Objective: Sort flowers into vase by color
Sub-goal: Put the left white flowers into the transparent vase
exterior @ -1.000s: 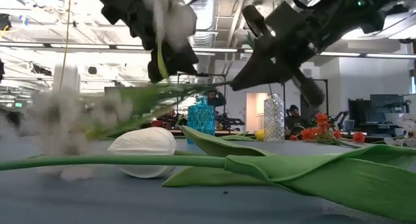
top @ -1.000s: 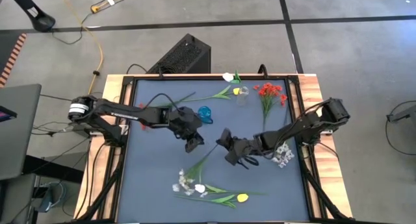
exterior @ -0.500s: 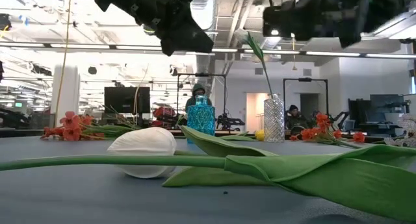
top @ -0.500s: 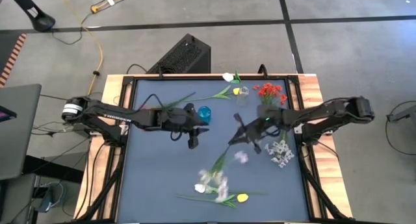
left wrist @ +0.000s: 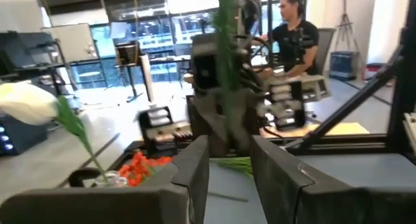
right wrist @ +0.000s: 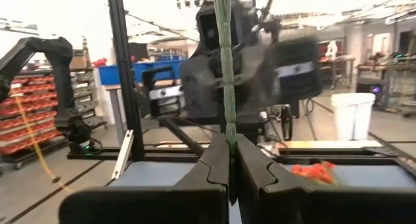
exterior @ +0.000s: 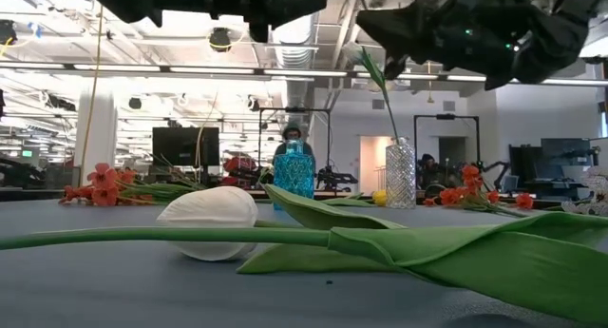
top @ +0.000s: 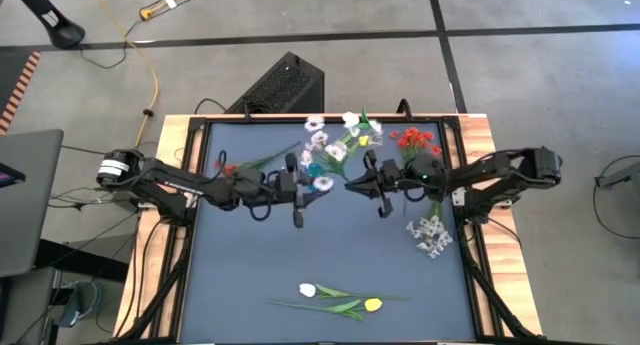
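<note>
Spray [top: 322, 150] lifted — stem now pinched in right pincer [top: 358, 184].

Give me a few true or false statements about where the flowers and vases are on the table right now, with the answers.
1. The right gripper is shut on a green stem. True.
2. The blue vase lies tipped on its side. False: it stands upright.
3. A white tulip and a yellow tulip lie near the table's front edge. True.
4. The left gripper is clamped on a red flower. False: its fingers are apart, holding nothing.
5. The clear vase is empty. False: one green stem stands in it.
</note>
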Action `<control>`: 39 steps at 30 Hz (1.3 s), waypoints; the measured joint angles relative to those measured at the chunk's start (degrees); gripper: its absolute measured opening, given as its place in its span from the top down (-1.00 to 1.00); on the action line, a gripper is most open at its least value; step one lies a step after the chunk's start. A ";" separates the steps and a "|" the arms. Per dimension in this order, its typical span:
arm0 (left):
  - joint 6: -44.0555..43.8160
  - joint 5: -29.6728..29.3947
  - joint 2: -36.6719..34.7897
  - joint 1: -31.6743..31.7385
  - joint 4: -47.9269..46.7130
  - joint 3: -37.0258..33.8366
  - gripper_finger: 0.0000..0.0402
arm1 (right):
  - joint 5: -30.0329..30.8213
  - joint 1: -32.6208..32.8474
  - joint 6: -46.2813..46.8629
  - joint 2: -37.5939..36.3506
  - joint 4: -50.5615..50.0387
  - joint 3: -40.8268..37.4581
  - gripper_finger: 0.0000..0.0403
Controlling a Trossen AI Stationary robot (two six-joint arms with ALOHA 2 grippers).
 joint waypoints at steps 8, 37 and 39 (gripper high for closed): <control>-0.49 -0.50 0.00 0.02 0.56 0.88 0.09 | 0.19 0.23 -0.01 4.80 -0.39 4.11 0.84; -8.95 -7.06 -0.87 1.10 7.83 0.99 0.92 | 0.00 0.10 0.85 9.11 0.28 6.44 0.67; -9.42 -6.80 -0.87 1.27 6.69 1.04 0.95 | -0.09 -0.01 0.68 9.11 0.46 6.44 0.58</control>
